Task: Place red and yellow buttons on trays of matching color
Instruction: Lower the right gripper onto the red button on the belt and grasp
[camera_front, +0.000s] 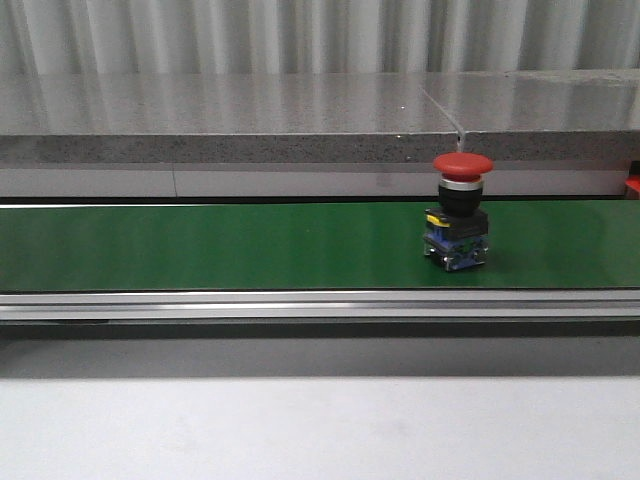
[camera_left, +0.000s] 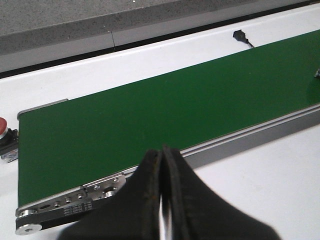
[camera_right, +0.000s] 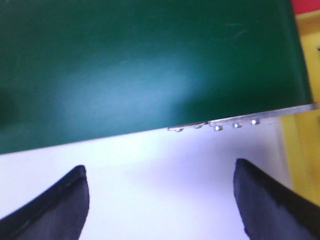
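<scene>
Upright, a mushroom-capped red button (camera_front: 461, 208) stands on matte green belt (camera_front: 220, 245); left fingers (camera_left: 150, 200) pressed together, right fingers (camera_right: 60, 205) spread.

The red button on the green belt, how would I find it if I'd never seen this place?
Look for the long green conveyor belt running across the front view. Toward its right end stands the red button, upright. It alone sits on the belt there: a red mushroom cap on a black collar and blue base.

Second red mushroom-head push button (camera_left: 3, 131), left wrist view: cut by frame edge, only part of cap and black body visible. Small metallic object (camera_left: 317, 74) on green belt: clipped, unidentifiable. Right wrist view: yellow surface (camera_right: 303, 145) and red patch (camera_right: 306, 6) cropped, blurred; identity unclear.
</scene>
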